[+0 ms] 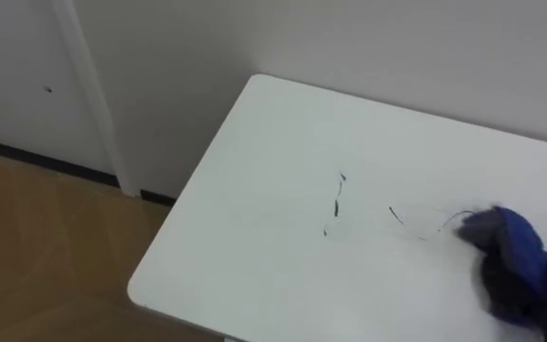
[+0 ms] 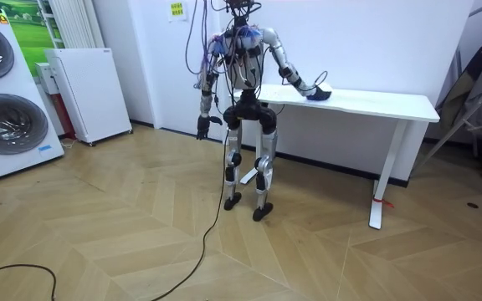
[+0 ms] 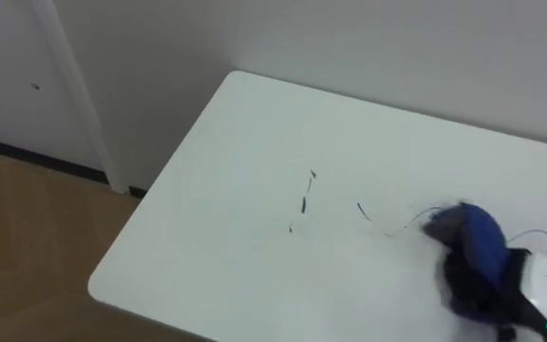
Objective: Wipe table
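A white table (image 1: 254, 275) carries thin dark pen marks (image 1: 336, 203) near its middle and more scribbles (image 1: 416, 226) to their right. A blue cloth (image 1: 518, 243) lies bunched on the tabletop at the lower right, just right of those scribbles. My right hand (image 1: 513, 293) is shut on it, dark fingers wrapped around its near side. In the room view I stand at the table's end on the room view's left, right arm stretched over the top to the cloth (image 2: 318, 94). My left hand (image 2: 201, 129) hangs beside my hip.
The table's left edge and rounded near corner (image 1: 139, 290) drop to a wooden floor (image 1: 46, 247). A white wall and a white upright trim (image 1: 93, 95) stand behind. The room view has washing machines (image 2: 2, 92) and a white cabinet (image 2: 86, 92).
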Available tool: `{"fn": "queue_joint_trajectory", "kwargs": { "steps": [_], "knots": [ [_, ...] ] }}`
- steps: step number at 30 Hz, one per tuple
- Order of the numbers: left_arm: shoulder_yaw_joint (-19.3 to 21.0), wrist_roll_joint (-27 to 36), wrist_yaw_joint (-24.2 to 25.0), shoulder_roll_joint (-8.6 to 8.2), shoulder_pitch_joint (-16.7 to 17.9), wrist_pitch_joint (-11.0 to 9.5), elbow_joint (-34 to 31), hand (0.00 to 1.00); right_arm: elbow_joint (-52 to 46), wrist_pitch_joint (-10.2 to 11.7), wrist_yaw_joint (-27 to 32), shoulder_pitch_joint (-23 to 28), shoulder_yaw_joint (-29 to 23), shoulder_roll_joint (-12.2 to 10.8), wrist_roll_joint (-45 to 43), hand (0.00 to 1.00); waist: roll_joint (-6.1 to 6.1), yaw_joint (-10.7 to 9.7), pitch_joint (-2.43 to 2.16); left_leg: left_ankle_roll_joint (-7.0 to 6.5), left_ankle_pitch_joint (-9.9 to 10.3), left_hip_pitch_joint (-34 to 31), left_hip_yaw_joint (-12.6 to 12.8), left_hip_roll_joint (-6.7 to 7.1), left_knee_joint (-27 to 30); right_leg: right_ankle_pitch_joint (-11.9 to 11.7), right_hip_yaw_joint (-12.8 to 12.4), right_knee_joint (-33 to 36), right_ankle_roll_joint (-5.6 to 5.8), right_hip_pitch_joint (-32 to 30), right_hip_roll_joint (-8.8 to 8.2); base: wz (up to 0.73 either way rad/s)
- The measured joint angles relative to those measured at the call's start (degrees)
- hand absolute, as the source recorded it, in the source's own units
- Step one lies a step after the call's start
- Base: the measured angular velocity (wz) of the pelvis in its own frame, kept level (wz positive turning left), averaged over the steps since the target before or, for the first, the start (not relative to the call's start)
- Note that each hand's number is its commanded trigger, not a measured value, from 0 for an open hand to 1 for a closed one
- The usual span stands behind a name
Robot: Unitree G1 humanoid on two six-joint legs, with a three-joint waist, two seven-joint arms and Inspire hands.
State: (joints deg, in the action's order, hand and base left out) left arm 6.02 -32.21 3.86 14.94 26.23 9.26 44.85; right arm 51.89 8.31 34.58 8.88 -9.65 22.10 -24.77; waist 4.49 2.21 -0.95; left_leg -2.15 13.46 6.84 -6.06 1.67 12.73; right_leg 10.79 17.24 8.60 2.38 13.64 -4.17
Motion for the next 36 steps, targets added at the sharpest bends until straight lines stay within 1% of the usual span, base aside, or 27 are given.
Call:
{"fn": "queue_joint_trajectory", "kwargs": {
  "steps": [2, 4, 5, 7, 9, 10, 11, 12, 14, 15, 16, 17, 18, 19, 20, 22, 23, 25, 27, 28, 29, 30, 31, 32, 33, 35, 36],
  "knots": [
    [0.0, 0.0, 0.0, -0.70, -0.6, 0.0, 0.0, 0.00, 1.2, -0.1, 1.0, 1.2, -1.3, -0.1, 0.7, 1.00, 0.08, -0.7, 0.04, 0.00, 0.1, 1.0, 0.3, -0.45, -0.1, 0.1, -0.7, 0.0, 0.15, 1.0, 0.04, 0.00],
    [0.0, -0.2, 0.0, -1.55, -1.3, 0.1, 0.1, 0.00, 0.9, -0.4, 1.4, 1.7, -1.3, -0.3, 0.7, 1.00, 0.10, -0.9, 0.06, 0.13, 0.3, 1.1, 0.5, -0.24, -0.1, 0.1, -1.2, 0.0, 0.15, 1.3, 0.18, -0.10],
    [-0.1, -0.2, 0.0, -2.16, -2.0, 0.1, 0.1, 0.00, -0.1, -1.5, 1.4, 1.4, -1.1, -0.5, 0.1, 1.00, 0.07, -0.5, 0.04, 0.24, 0.4, 1.1, 0.5, -0.19, 0.1, 0.1, -1.3, 0.0, 0.20, 1.3, 0.28, -0.16],
    [-0.8, -0.2, 0.0, -2.90, -2.9, 0.1, 0.1, 0.00, -1.3, -3.1, 1.4, 1.2, -0.7, -0.9, -0.8, 1.00, 0.03, -0.4, 0.07, 0.34, 0.3, 0.7, 0.6, -0.20, 0.6, 0.1, -1.2, 0.0, 0.21, 1.0, 0.31, -0.14],
    [-2.4, -0.1, 0.0, -3.10, -3.9, 0.3, 0.4, 0.00, -4.0, -5.5, 1.2, 1.0, 0.7, -1.3, -1.1, 1.00, -0.12, 0.4, 0.05, 0.49, 0.2, 0.6, 1.1, -0.31, 0.6, 0.1, -1.5, 0.0, 0.22, 0.5, 0.35, -0.21],
    [-3.4, -0.5, -0.1, -3.14, -4.3, 0.3, 1.3, 0.00, -6.0, -7.3, 1.0, 0.7, 1.8, -1.6, -2.7, 1.00, -0.39, 1.2, 0.10, 0.58, 0.2, 0.6, 1.4, -0.42, 0.6, 0.1, -1.6, 0.0, 0.22, 0.1, 0.46, -0.49],
    [-4.6, -0.5, -0.1, -3.13, -4.6, 0.8, 1.8, 0.00, -8.6, -9.0, 0.1, 0.3, 3.2, -1.9, -4.9, 1.00, -0.69, 2.4, 0.15, 0.59, 0.2, 0.3, 1.4, -0.44, 0.6, 0.1, -1.8, 0.1, 0.12, -0.4, 0.67, -0.57],
    [-5.2, -0.5, -0.1, -3.14, -4.6, 1.1, 1.8, 0.00, -10.4, -9.7, -0.5, 0.1, 4.3, -2.0, -6.4, 1.00, -0.90, 2.9, 0.26, 0.60, 0.2, 0.1, 1.2, -0.48, 0.8, 0.0, -1.9, 0.1, -0.09, -0.8, 0.82, -0.52],
    [-6.7, -0.6, -0.1, -3.32, -5.1, 1.8, 1.8, 0.00, -16.8, -12.0, -2.8, -1.1, 9.3, -3.5, -13.9, 1.00, -1.20, 4.1, 0.44, 0.89, 0.0, -1.2, 1.0, -0.76, 1.0, -0.5, -3.0, 0.3, -0.92, -2.6, 1.39, -0.31],
    [-7.1, -0.7, 0.0, -3.31, -5.4, 2.0, 1.6, 0.00, -18.3, -12.4, -3.5, -1.6, 11.0, -3.7, -15.9, 1.00, -1.26, 4.6, 0.67, 0.98, -0.1, -1.3, 1.0, -0.84, 0.9, -0.7, -3.1, 0.3, -1.15, -2.9, 1.49, -0.14],
    [-7.8, -1.2, 0.0, -3.26, -5.6, 2.3, 1.3, 0.00, -21.1, -13.1, -5.6, -3.2, 14.7, -3.7, -19.5, 1.00, -1.32, 5.2, 1.17, 1.21, -0.3, -1.4, 0.7, -0.90, 0.8, -0.7, -3.1, 0.3, -1.25, -3.1, 1.62, 0.00],
    [-8.7, -1.2, 0.1, -3.25, -6.2, 2.6, 1.1, 0.00, -22.7, -13.3, -7.4, -4.7, 18.4, -3.8, -21.8, 1.00, -1.43, 6.3, 1.18, 1.35, -0.4, -1.8, 0.8, -0.92, 0.8, -0.7, -3.2, 0.2, -1.32, -3.5, 1.71, 0.06],
    [-9.0, -1.2, 0.1, -3.26, -6.4, 2.7, 1.0, 0.00, -22.9, -13.3, -8.1, -5.8, 19.9, -3.9, -22.5, 1.00, -1.44, 6.8, 1.18, 1.34, -0.6, -2.1, 0.7, -0.88, 0.8, -0.6, -3.2, 0.2, -1.44, -3.6, 1.73, 0.10],
    [-9.7, -1.1, 0.1, -3.22, -6.8, 2.9, 0.7, 0.00, -23.3, -13.4, -9.4, -8.0, 22.7, -4.2, -23.0, 1.00, -1.49, 7.6, 1.37, 1.30, -0.9, -2.2, 0.5, -0.83, 0.7, -0.6, -3.2, 0.2, -1.55, -3.8, 1.73, 0.16],
    [-10.3, -1.1, 0.1, -3.14, -6.6, 2.9, 0.3, 0.00, -23.2, -13.4, -10.7, -9.9, 24.8, -4.7, -23.0, 1.00, -1.48, 8.4, 1.41, 1.29, -1.1, -2.2, 0.1, -0.67, 0.4, -0.4, -3.1, 0.1, -1.67, -4.1, 1.69, 0.19],
    [-10.7, -1.1, 0.1, -3.19, -6.3, 2.9, 0.3, 0.00, -23.2, -13.2, -11.8, -11.2, 25.6, -5.2, -23.5, 1.00, -1.41, 9.2, 1.40, 1.16, -1.5, -2.4, -0.9, -0.20, 0.0, 0.2, -2.6, 0.0, -1.55, -4.0, 1.36, 0.33],
    [-10.7, -1.1, 0.1, -3.10, -5.6, 2.9, 0.3, 0.00, -23.2, -13.1, -12.1, -11.5, 25.6, -5.0, -23.3, 1.00, -1.36, 9.1, 1.38, 1.09, -1.6, -2.4, -1.6, 0.16, 0.0, 0.5, -2.7, 0.0, -1.41, -3.7, 1.24, 0.40],
    [-10.7, -1.1, 0.1, -2.73, -4.7, 3.1, 0.2, 0.00, -22.9, -12.8, -11.9, -11.5, 25.2, -4.4, -21.3, 1.00, -1.26, 9.0, 1.30, 1.05, -1.5, -2.7, -1.6, 0.35, 0.3, 0.7, -2.6, 0.0, -1.28, -3.6, 1.07, 0.30],
    [-10.7, -1.1, 0.1, -2.42, -4.2, 3.1, 0.2, 0.00, -21.3, -11.1, -10.6, -11.1, 25.1, -3.5, -18.7, 1.00, -1.15, 8.5, 1.22, 1.00, -1.6, -2.8, -1.9, 0.52, 0.1, 0.7, -1.9, -0.2, -1.23, -3.6, 0.92, 0.22],
    [-10.7, -1.1, 0.1, -2.25, -4.0, 3.1, 0.2, 0.00, -20.2, -10.1, -9.6, -10.8, 24.8, -3.2, -16.9, 1.00, -1.16, 7.7, 1.13, 0.97, -1.6, -2.7, -1.9, 0.60, 0.2, 0.7, -1.3, -0.1, -1.19, -3.2, 0.80, 0.37],
    [-10.7, -1.1, 0.1, -2.15, -3.5, 3.0, 0.3, 0.00, -18.2, -8.4, -7.8, -10.2, 23.7, -3.2, -15.9, 1.00, -1.17, 6.5, 1.13, 0.94, -1.6, -2.7, -1.9, 0.75, 0.4, 0.7, -1.1, 0.0, -1.17, -2.7, 0.66, 0.46],
    [-10.6, -1.1, 0.1, -2.15, -3.5, 2.9, 0.3, 0.00, -17.4, -7.9, -7.0, -9.7, 22.9, -3.2, -15.5, 1.00, -1.18, 5.9, 1.00, 0.92, -1.6, -2.7, -1.8, 0.84, 0.4, 0.8, -1.2, 0.0, -1.11, -2.4, 0.56, 0.54],
    [-10.4, -1.2, 0.1, -2.15, -3.5, 2.5, 0.2, 0.00, -16.2, -6.9, -5.9, -8.5, 20.4, -3.2, -14.7, 1.00, -1.13, 5.1, 0.80, 0.73, -1.7, -2.5, -1.3, 0.98, 0.4, 0.8, -1.3, 0.0, -1.02, -1.9, 0.33, 0.42],
    [-9.3, -1.2, 0.1, -2.21, -3.3, 1.9, 0.2, 0.00, -15.0, -6.3, -5.4, -7.2, 17.9, -3.2, -12.7, 1.00, -0.99, 4.9, 0.54, 0.49, -1.8, -2.1, -0.5, 0.98, -0.2, 0.9, -1.4, 0.1, -0.83, -1.5, 0.15, 0.29],
    [-8.5, -1.2, 0.0, -2.26, -3.2, 1.8, 0.2, 0.00, -14.2, -6.1, -5.1, -6.6, 16.8, -3.2, -11.5, 1.00, -0.89, 4.9, 0.29, 0.46, -1.8, -2.0, -0.4, 0.98, -0.4, 0.9, -1.4, 0.0, -0.83, -1.5, 0.12, 0.07],
    [-5.0, -1.2, -0.3, -2.15, -2.7, 1.6, 0.2, 0.00, -11.2, -4.8, -3.7, -4.4, 11.9, -3.0, -7.7, 1.00, -0.55, 4.5, 0.10, 0.29, -1.7, -1.8, -0.4, 1.02, -0.1, 0.9, -1.3, 0.1, -0.76, -1.2, 0.10, 0.00],
    [-4.1, -1.2, -0.5, -2.15, -2.6, 1.6, 0.2, 0.00, -10.2, -4.4, -3.4, -3.8, 10.8, -2.8, -6.2, 1.00, -0.51, 4.3, 0.11, 0.21, -1.7, -1.7, -0.4, 1.02, 0.0, 0.9, -1.3, 0.1, -0.75, -1.0, 0.10, 0.05]
  ]
}}
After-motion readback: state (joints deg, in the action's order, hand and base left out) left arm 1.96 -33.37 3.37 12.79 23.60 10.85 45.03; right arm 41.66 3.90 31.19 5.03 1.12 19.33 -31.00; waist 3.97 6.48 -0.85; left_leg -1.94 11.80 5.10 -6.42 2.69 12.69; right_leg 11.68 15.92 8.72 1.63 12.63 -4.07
